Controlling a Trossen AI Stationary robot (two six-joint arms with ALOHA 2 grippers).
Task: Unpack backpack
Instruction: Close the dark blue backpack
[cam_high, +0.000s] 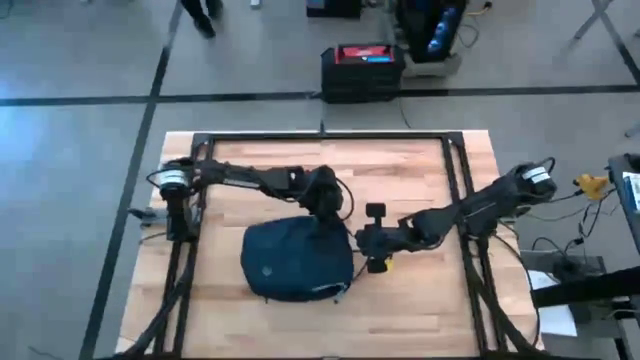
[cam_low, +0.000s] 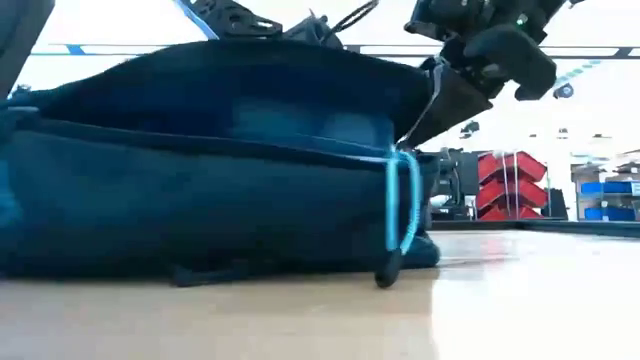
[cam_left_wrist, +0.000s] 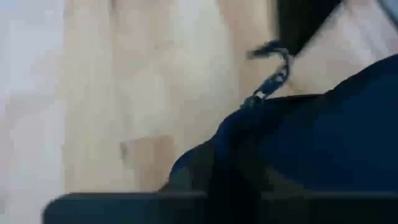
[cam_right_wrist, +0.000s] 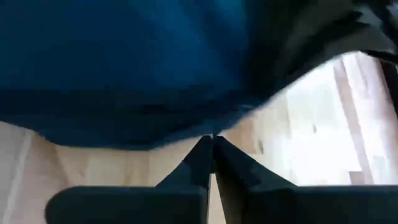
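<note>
The dark navy backpack (cam_high: 297, 260) lies flat on the wooden table, a little toward the near edge. In the low view, a light blue cord loop (cam_low: 402, 205) hangs down its near side. My left gripper (cam_high: 335, 218) is shut at the backpack's far right corner, beside a metal zipper pull (cam_left_wrist: 268, 87). My right gripper (cam_high: 358, 243) is shut at the backpack's right edge, slanting down from the table's right; its fingertips (cam_right_wrist: 212, 138) meet right at the fabric's rim. My left gripper closes on a raised ridge of backpack fabric (cam_left_wrist: 231, 127) next to the zipper pull, coming slantwise from above and the far left. Blur hides how many layers it has. The backpack stays on the table. My right gripper has its shut tips at the rim of the backpack's right side (cam_right_wrist: 214, 132), slanting down from the table's right. The fabric there (cam_low: 425, 120) stands raised toward the fingers. What lies between the tips is hidden by the fingers themselves.
A black metal frame (cam_high: 455, 200) borders the table top. Bare wood lies right of the backpack (cam_high: 420, 300) and along the far side. A black and red box (cam_high: 362, 70) stands on the floor past the far edge. Red bins (cam_low: 510, 185) show in the room behind.
</note>
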